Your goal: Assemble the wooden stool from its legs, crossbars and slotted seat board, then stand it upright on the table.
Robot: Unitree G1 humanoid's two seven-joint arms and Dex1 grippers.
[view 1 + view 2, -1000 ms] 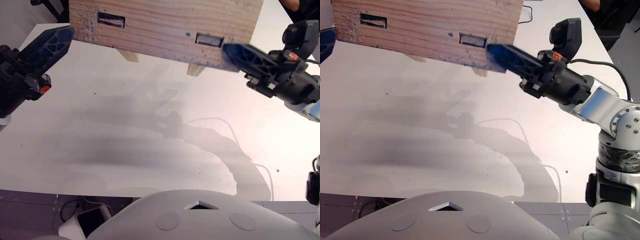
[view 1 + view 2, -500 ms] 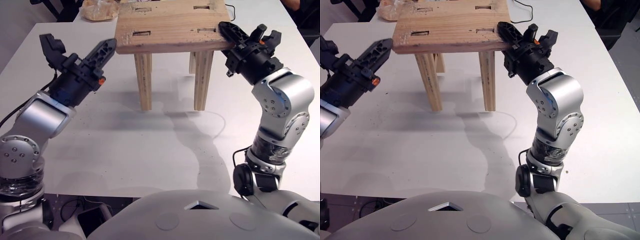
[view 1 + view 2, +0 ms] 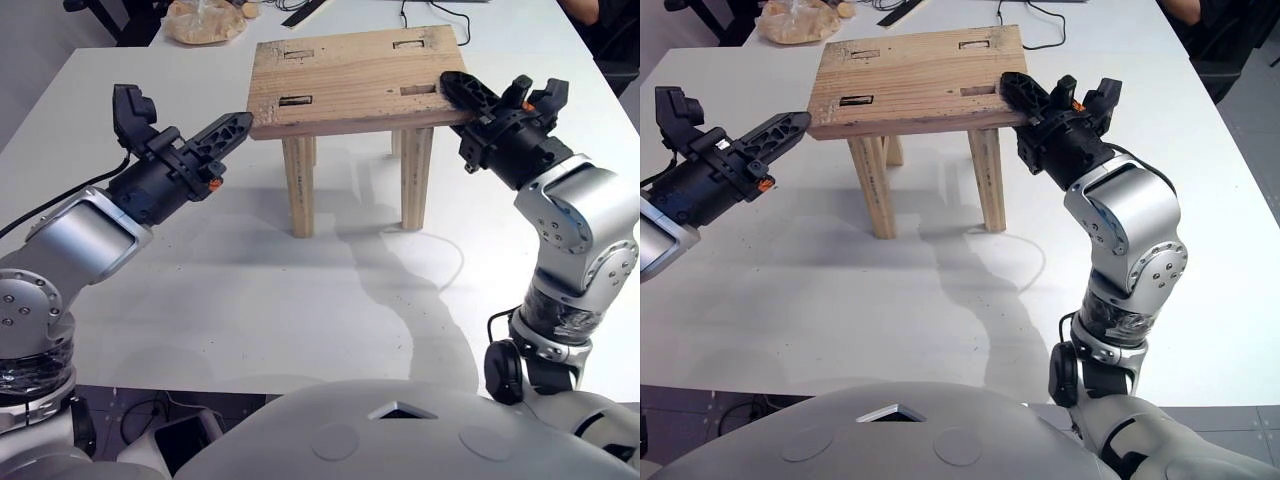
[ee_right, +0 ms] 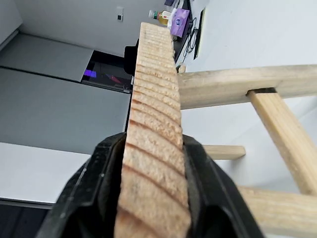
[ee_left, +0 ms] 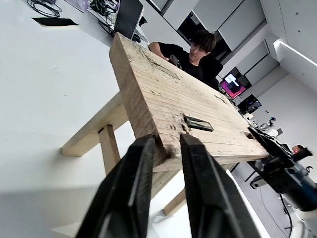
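Nearest lay the bare white table (image 3: 230, 320), with the thin shadow of a cable looping across it just right of the stool's front feet. The stool (image 3: 345, 110) stood upright at the middle of the table, toward its far side. Its near-left leg (image 3: 297, 188) and near-right leg (image 3: 416, 180) were planted on the tabletop. The two far legs were largely hidden behind them, so all four feet only seemed to be down.

The left gripper (image 5: 166, 148) came in from the left at seat height. Its two black fingers (image 5: 130, 193) straddled the near-left corner of the seat board (image 3: 350, 72) and pinched the wood between them. The right gripper (image 3: 1015, 90) came in from the right. It was clamped on the board's right edge near the front corner, one finger above and one below, with the end grain pressed tight between the pads in the right wrist view.

The seat board lay level on top of the legs, and its four slots (image 3: 294, 100) showed near the corners. A crossbar (image 4: 237, 83) ran beneath the board between two legs.

Beyond the stool, a clear bag (image 3: 205, 20) with tan contents sat at the table's far left. A dark cable (image 3: 404, 12) trailed over the far edge.
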